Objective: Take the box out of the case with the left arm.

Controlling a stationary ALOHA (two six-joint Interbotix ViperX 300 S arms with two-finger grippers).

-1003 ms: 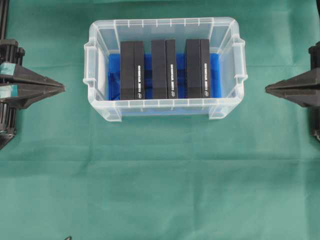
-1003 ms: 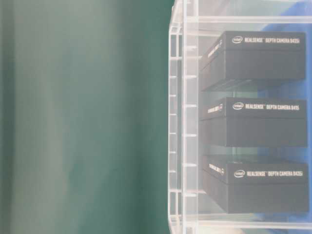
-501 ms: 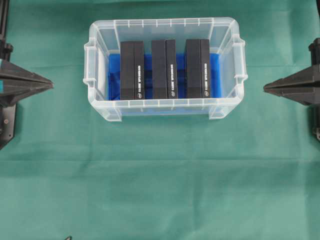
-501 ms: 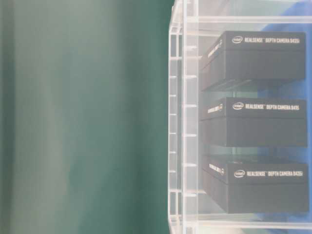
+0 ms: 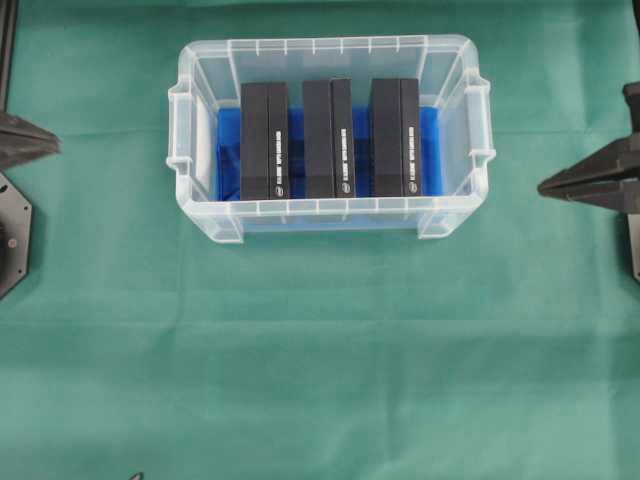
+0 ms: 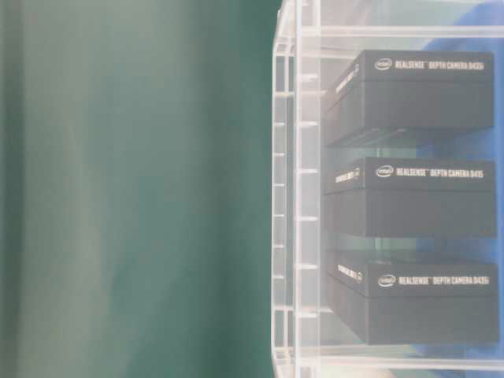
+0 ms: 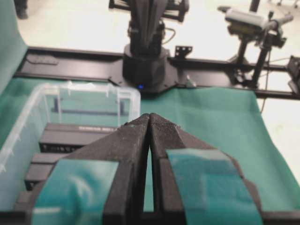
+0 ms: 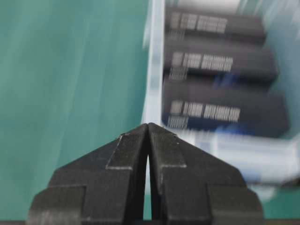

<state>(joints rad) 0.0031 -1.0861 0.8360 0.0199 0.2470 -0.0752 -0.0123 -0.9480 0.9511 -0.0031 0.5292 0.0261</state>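
The clear case (image 5: pixel 320 46) stands at the back middle of the green cloth, its bottom lined in blue. Three black boxes stand side by side in it: left (image 5: pixel 264 140), middle (image 5: pixel 328 138), right (image 5: pixel 395 137). The table-level view shows them through the case wall (image 6: pixel 295 197), white lettering on each box (image 6: pixel 417 197). My left gripper (image 5: pixel 55 146) is shut and empty at the left edge, well clear of the case (image 7: pixel 126 93); its tips (image 7: pixel 149 115) meet. My right gripper (image 5: pixel 541 187) is shut and empty, right of the case (image 8: pixel 153 70).
Green cloth (image 5: pixel 320 380) covers the table in front of the case. A black arm mount (image 5: pixel 10 235) sits at the left edge. In the left wrist view the far arm's base (image 7: pixel 145 65) and a camera stand (image 7: pixel 248 28) stand beyond the cloth.
My left gripper has risen, still shut. My right gripper has shifted slightly right and nearer. Case and boxes have not moved.
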